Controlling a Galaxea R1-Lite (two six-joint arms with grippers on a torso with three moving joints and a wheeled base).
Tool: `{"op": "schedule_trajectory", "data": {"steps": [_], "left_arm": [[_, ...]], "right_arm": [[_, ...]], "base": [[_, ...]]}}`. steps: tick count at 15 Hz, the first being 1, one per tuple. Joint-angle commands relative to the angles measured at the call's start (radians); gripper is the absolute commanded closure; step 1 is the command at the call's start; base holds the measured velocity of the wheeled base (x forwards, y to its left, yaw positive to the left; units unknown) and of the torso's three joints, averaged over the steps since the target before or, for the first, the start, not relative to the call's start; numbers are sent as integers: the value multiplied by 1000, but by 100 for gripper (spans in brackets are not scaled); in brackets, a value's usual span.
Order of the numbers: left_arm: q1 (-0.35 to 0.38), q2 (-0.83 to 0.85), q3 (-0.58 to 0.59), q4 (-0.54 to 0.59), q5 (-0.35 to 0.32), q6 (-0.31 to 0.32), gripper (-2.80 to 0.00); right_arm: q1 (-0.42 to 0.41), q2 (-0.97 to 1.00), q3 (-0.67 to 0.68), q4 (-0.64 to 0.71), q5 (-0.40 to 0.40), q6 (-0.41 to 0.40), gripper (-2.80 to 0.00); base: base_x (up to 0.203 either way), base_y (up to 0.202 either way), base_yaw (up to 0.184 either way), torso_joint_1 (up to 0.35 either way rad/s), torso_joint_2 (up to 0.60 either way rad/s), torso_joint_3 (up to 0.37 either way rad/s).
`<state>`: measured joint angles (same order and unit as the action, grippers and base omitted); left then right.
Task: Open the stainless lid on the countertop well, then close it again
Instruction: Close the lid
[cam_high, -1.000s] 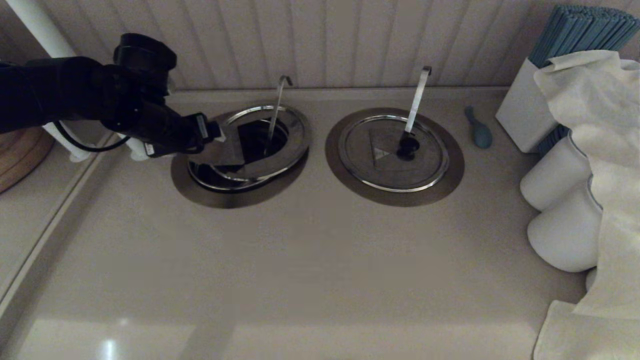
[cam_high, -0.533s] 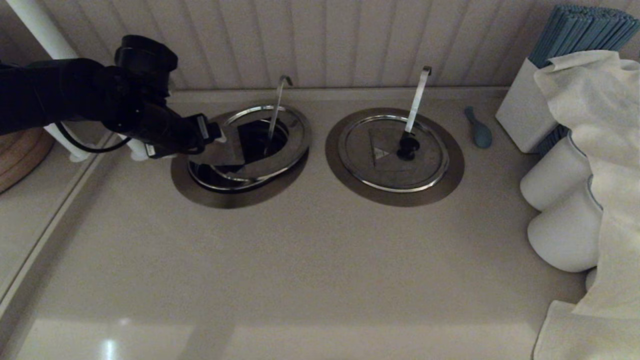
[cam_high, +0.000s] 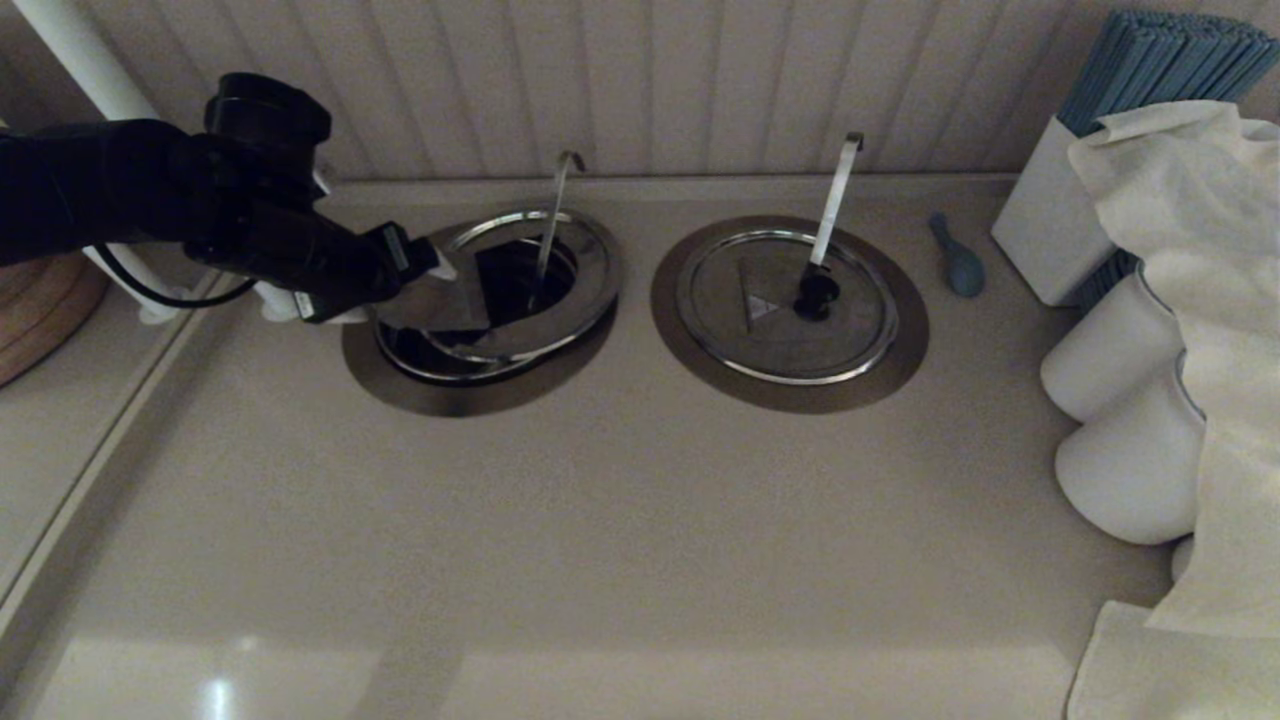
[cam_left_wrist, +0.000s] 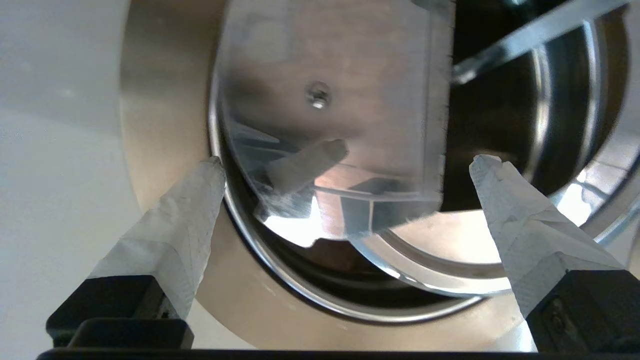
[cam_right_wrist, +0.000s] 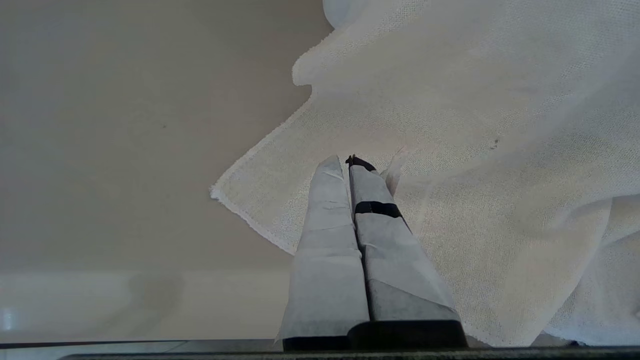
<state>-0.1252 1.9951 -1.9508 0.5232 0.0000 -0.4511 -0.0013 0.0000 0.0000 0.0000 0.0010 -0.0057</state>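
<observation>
Left gripper (cam_left_wrist: 345, 170) sits at the left edge of the well (cam_high: 400, 385), fingers spread wide, nothing pinched. From the wrist camera the two taped fingertips (cam_left_wrist: 210, 172) straddle the raised flap without visibly touching it.

The lid (cam_high: 560, 300) is on the left well, the one with the thin hooked ladle handle (cam_high: 556, 215) poking up through the opening. Its hinged flap (cam_high: 440, 300) stands lifted toward the gripper, so the dark inside of the well shows. The lid looks slightly tilted on its seat rather than flush. The knob isn't visible; the wrist view shows only the screw (cam_left_wrist: 318, 95) on the flap's underside.

Right gripper (cam_right_wrist: 350, 165) is parked over the white cloth (cam_right_wrist: 475, 150), fingers pressed together, idle.

Risks from here, as judgement:
- Flap appears unsupported by the open fingers; it could drop and slam, or stay propped and never close.
- A push from the side could skate the whole lid off its seat, since it already looks tilted.
- A fingertip could snag the rim or catch under the flap edge.
- The ladle handle could block the flap or get knocked.
- The twin lid (cam_high: 790, 305) on the right is shut and not the target.
</observation>
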Motion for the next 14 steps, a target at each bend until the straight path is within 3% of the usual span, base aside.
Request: {"op": "schedule_trajectory", "data": {"steps": [1, 7, 14], "left_arm": [[4, 10, -7, 3, -2, -5, -280], [12, 10, 1, -91, -2, -49, -280], [12, 7, 1, -92, -2, -51, -280]], "right_arm": [[0, 0, 0, 0, 1, 0, 0], [0, 0, 0, 0, 1, 0, 0], [1, 0, 0, 0, 1, 0, 0]], "base": [[0, 0, 0, 0, 0, 0], [0, 0, 0, 0, 0, 0], [0, 0, 0, 0, 0, 0]]}}
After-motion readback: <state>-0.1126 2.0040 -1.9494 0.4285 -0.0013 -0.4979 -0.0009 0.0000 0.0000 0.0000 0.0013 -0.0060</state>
